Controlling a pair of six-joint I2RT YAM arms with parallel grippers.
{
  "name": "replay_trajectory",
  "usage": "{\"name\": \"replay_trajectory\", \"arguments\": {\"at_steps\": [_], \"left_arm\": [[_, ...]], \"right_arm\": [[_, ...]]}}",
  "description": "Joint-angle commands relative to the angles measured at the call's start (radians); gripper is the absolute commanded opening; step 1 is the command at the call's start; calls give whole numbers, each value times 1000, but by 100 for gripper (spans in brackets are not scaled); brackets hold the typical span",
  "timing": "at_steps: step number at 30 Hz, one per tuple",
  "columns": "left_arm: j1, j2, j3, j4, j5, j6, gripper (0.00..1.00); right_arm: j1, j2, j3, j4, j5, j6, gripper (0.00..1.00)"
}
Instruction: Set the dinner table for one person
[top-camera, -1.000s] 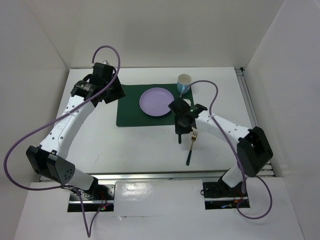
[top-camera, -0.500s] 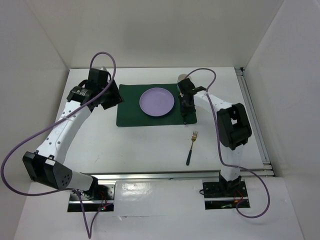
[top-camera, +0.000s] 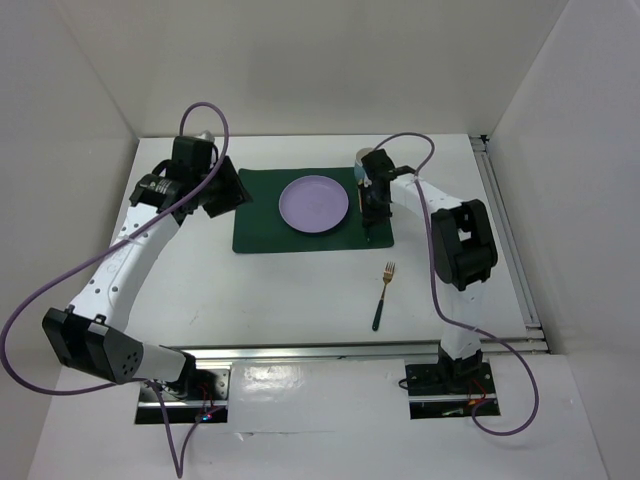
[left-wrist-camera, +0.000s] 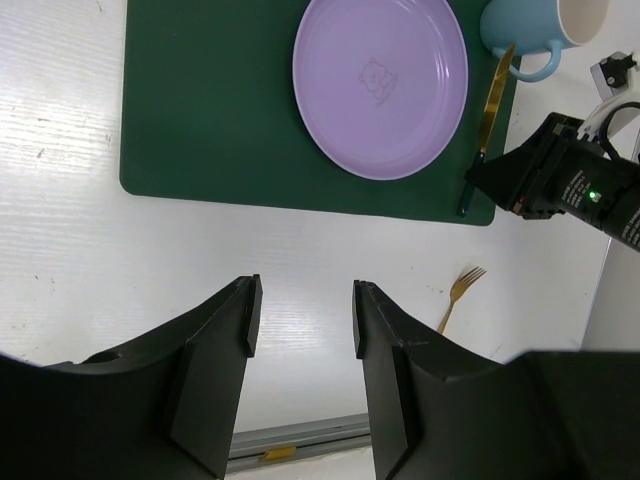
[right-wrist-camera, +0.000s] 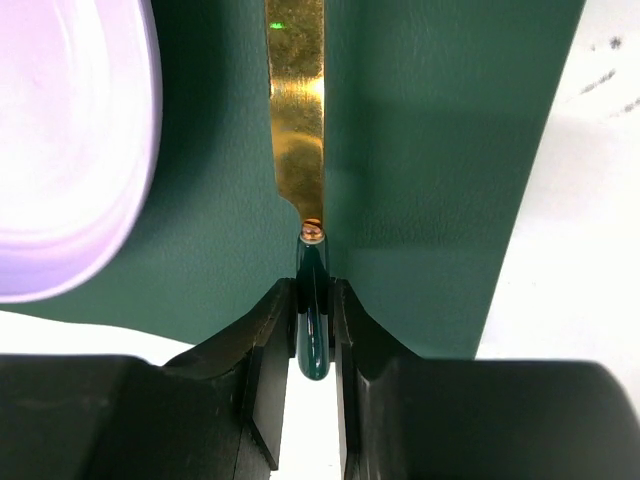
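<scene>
Grip: right gripper (right-wrist-camera: 313, 300) clamped on knife (right-wrist-camera: 297, 130) handle | axis: gold blade runs straight ahead of the fingers along placemat (right-wrist-camera: 430, 150), just beside plate (right-wrist-camera: 70, 130) | left gripper (left-wrist-camera: 303, 310) open, empty, above dinner table (top-camera: 290, 290) by placemat's left edge | next, likely: fork (top-camera: 383, 295) on bare table nearward, tines toward placemat; right arm nearer.

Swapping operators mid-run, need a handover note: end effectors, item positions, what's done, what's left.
Left end effector: open, empty, above the dinner table left of the placemat.
Right end effector: shut on the knife handle, blade over the placemat just right of the plate.
Done: plate on placemat, mug by its far right corner.
Left: release the knife; fork lies on bare table off the mat, likely needs placing.
</scene>
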Motion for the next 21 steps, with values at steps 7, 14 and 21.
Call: {"name": "replay_trajectory", "arguments": {"at_steps": [7, 14, 21], "left_arm": [[5, -14, 42, 19, 28, 19, 58], [5, -37, 4, 19, 19, 19, 58], [5, -71, -19, -3, 6, 28, 58]], "right_arm": [[-19, 70, 83, 7, -14, 66, 0], [-19, 79, 74, -4, -33, 96, 0], [-19, 79, 62, 16, -79, 105, 1]]}}
